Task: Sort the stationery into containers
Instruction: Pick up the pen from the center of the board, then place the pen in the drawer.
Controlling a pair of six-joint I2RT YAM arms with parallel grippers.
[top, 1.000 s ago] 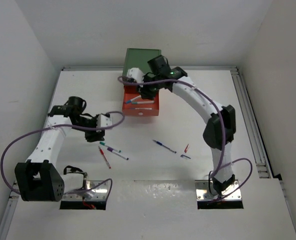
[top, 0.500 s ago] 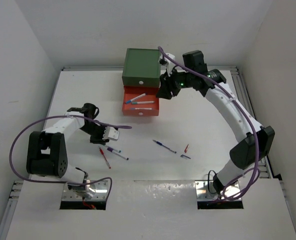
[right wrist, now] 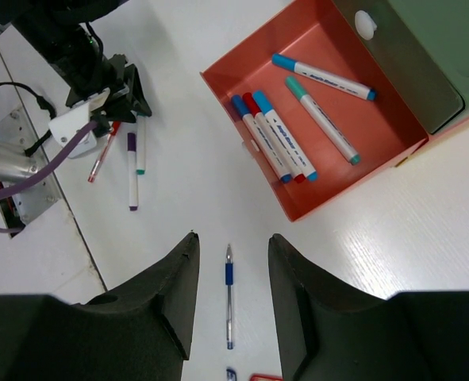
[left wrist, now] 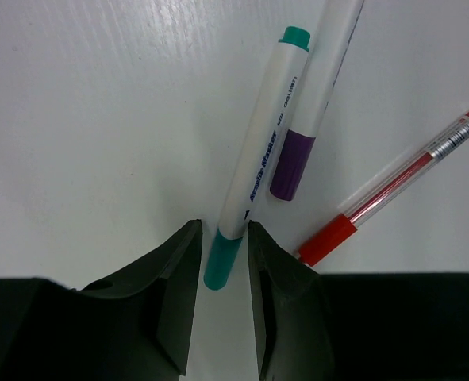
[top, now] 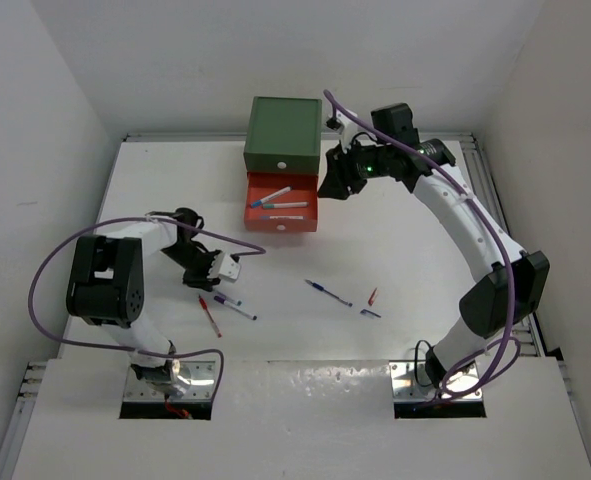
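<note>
My left gripper (left wrist: 224, 238) is low on the table, its jaws narrowly open around the teal cap of a teal marker (left wrist: 262, 151), with thin gaps on both sides. A purple-capped marker (left wrist: 317, 95) and a red pen (left wrist: 401, 186) lie beside it. In the top view the left gripper (top: 207, 285) is at this cluster. My right gripper (right wrist: 232, 238) is open and empty, high above a blue pen (right wrist: 228, 298), right of the open orange-red drawer (right wrist: 377, 127), which holds several markers (right wrist: 321, 75). The dark green drawer (top: 283, 135) is shut. No yellow drawer shows.
A blue pen (top: 329, 292), a small red piece (top: 372, 296) and a small blue piece (top: 371, 313) lie mid-table. The cabinet stands against the back wall. A rail (top: 500, 250) runs along the table's right edge. Purple cables loop from both arms.
The right gripper drew back from over the orange-red drawer to its right side. The left arm came down, bringing its gripper onto the pens at the left.
</note>
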